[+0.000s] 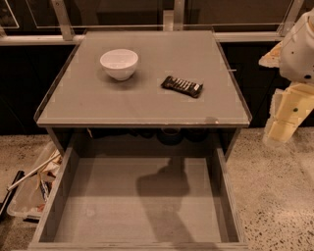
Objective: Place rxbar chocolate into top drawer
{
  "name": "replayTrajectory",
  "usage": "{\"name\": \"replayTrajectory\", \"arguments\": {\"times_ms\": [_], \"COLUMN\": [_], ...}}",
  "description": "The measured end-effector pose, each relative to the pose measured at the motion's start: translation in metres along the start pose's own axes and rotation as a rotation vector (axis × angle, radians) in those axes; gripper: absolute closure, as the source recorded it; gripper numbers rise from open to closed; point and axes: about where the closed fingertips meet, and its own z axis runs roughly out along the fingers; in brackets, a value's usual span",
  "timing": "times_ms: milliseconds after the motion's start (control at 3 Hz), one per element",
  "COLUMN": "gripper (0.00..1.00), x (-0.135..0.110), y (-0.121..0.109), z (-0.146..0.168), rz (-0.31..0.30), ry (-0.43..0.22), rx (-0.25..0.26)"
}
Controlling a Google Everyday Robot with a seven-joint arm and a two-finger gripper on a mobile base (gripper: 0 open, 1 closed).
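Observation:
The rxbar chocolate (182, 87), a flat dark bar with pale lettering, lies on the grey tabletop (147, 105), right of centre. The top drawer (135, 206) is pulled open below the tabletop's front edge, and its flat bottom is bare apart from a shadow. My gripper (284, 120), cream-coloured on a white arm, hangs at the right edge of the camera view, beside the table's right side. It is off to the right of the bar, lower in the view, and holds nothing that I can see.
A white bowl (119, 63) stands on the tabletop left of the bar. A clear bin with clutter (32, 188) sits on the speckled floor left of the drawer. A rail and dark glass panels (147, 14) run behind the table.

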Motion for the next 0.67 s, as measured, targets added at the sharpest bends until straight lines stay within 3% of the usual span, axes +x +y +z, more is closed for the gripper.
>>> {"name": "replayTrajectory", "arguments": {"times_ms": [667], "gripper": [0.0], "x": [-0.012], "y": [-0.003], "z": [0.002], "rz": [-0.026], "ry": [-0.023], "rx": [0.018]}}
